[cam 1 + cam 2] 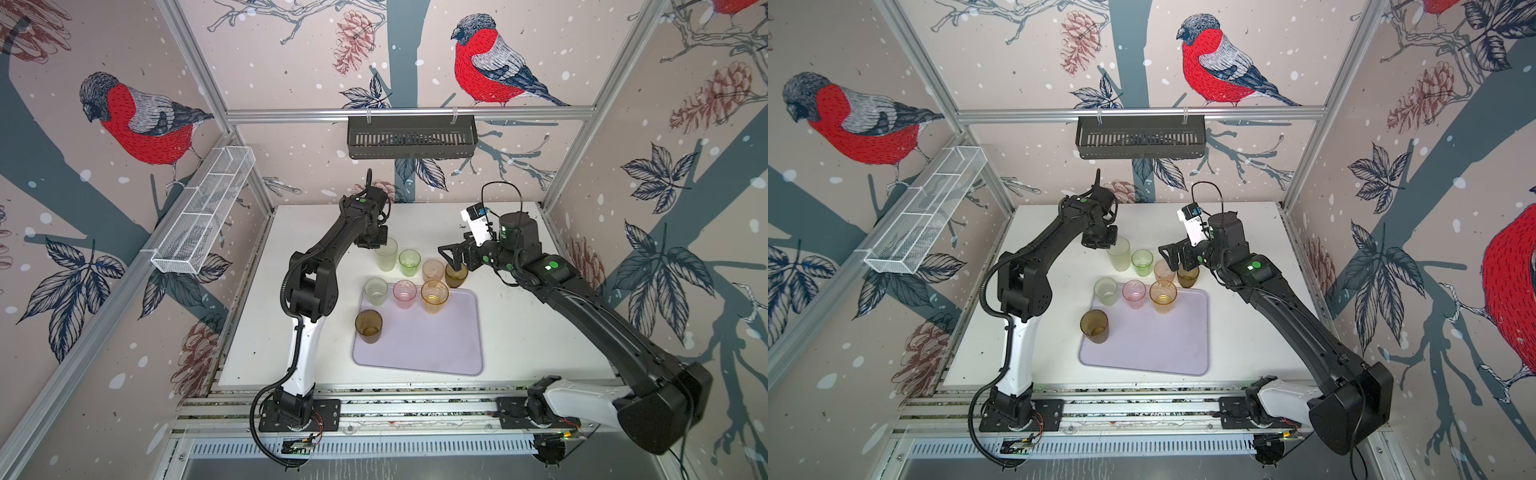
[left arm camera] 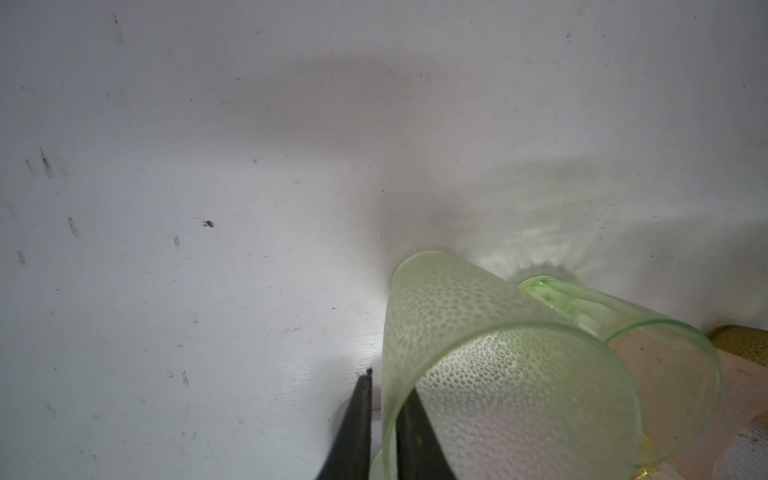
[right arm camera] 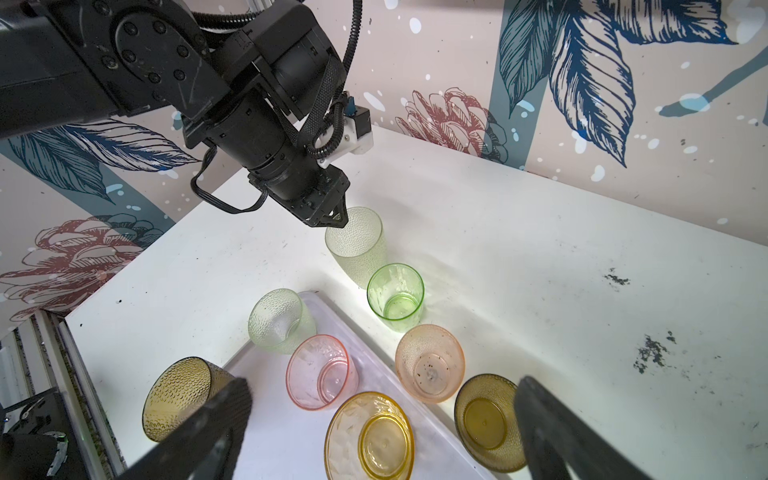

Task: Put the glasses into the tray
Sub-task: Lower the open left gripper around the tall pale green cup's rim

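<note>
L jaws: narrow, astride wall of tall pale green glass (image 2: 478, 374). One finger (image 2: 357, 419) outside, other inside rim. Can't tell if pinched yet. Glass upright on surface (image 1: 519, 324), bright green glass (image 1: 409, 262) just beside it.
R jaws: wide, empty, hovering. Amber glass (image 3: 368, 436) on tray (image 1: 436, 345), betw fingers. Brown glass (image 3: 486, 419) just inside one finger, off tray. Peach glass (image 3: 430, 361) ahead of R jaws, on surface. Pink glass (image 3: 320, 372) on tray.
</note>
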You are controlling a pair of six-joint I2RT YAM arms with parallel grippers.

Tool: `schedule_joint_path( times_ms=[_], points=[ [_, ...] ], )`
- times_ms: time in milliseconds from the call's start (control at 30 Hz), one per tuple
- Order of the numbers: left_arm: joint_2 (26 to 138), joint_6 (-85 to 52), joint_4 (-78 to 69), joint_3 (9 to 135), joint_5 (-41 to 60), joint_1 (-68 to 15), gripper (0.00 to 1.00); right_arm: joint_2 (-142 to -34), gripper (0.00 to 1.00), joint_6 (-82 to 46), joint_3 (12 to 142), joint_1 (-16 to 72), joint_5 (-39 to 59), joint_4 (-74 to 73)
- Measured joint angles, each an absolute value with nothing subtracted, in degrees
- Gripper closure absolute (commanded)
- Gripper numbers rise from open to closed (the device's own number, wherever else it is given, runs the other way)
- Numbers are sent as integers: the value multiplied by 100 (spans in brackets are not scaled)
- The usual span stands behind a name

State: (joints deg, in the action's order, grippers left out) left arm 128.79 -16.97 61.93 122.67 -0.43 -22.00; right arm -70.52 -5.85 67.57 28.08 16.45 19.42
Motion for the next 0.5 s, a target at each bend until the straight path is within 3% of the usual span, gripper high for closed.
schedule_joint_path(
  times_ms=[500],
  points=[
    [12881,-1697,6195,12272,-134,-2200,90,-7052,0,-582,6759,2805,1645,1942]
  ],
)
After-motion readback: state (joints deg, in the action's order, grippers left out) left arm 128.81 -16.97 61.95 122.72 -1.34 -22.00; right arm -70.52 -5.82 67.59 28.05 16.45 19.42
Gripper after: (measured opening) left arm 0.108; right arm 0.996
